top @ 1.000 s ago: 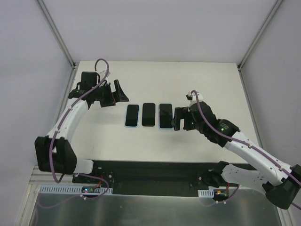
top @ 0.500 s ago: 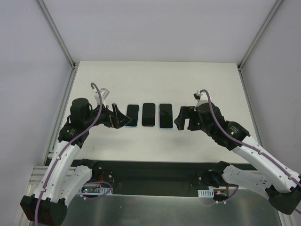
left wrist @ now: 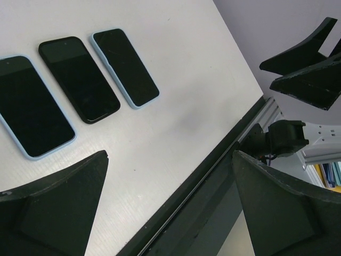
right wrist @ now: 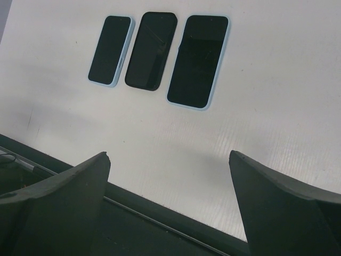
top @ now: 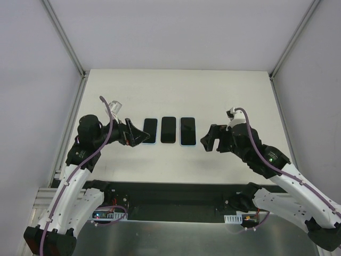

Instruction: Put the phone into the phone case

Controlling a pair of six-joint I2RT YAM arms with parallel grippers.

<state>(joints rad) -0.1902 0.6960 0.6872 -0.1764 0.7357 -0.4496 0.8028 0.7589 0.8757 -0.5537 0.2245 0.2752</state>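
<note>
Three flat phone-shaped items lie side by side on the white table (top: 229,96). The left one (top: 150,131) and the right one (top: 187,131) have light-blue rims; the middle one (top: 168,129) is all black. Whether a blue-rimmed item is an empty case or holds a phone I cannot tell. My left gripper (top: 139,136) is open and empty just left of the row. My right gripper (top: 206,140) is open and empty just right of it. The left wrist view shows the row (left wrist: 80,79) beyond the open gripper (left wrist: 169,154). The right wrist view shows the row (right wrist: 151,50) beyond its gripper (right wrist: 169,154).
The table's dark front rail (top: 176,192) runs along the near edge. White enclosure walls with metal posts (top: 66,40) stand at the sides and back. The right gripper's fingers (left wrist: 303,58) show in the left wrist view's top right.
My left arm has risen a little and moved toward the near edge at the left end of the row. My right gripper has drawn back a little from the right item.
</note>
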